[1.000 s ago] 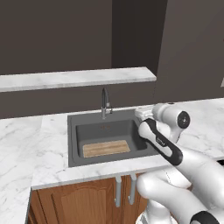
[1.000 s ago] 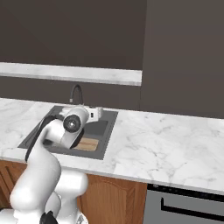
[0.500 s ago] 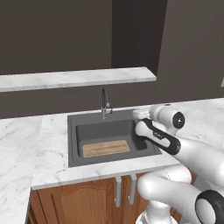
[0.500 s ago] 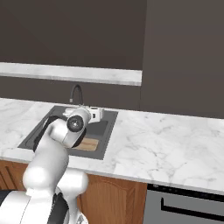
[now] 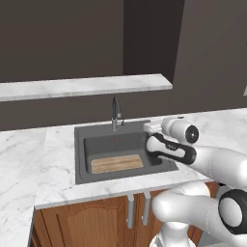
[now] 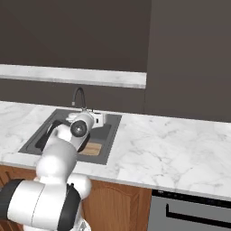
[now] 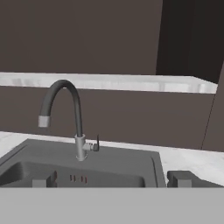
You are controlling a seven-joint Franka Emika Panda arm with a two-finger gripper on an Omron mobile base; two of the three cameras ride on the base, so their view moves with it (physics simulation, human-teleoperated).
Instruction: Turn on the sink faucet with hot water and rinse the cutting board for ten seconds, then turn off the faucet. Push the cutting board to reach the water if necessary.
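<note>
From the hand view I'm looking along the fingers (image 7: 111, 178) at the sink faucet (image 7: 72, 120); the two dark tips sit far apart at the bottom edge, spread wide, with nothing between them. The faucet stands at the back rim of the sink (image 7: 127, 156), its arched spout curving over to the left of that view and its small lever sticking out on the right side of the base. No stream falls from the spout.

In the left base view the arm reaches in over the right side of the basin, the hand up near the back right corner of the sink (image 5: 79, 159), to the right of the sink faucet (image 5: 116, 113) and apart from it. The cutting board (image 5: 117, 164) lies flat on the basin floor toward the front, forward of the spout and not beneath it. White marble desk (image 5: 53, 169) surrounds the sink, with a marble shelf (image 5: 82, 87) on the dark wall above
</note>
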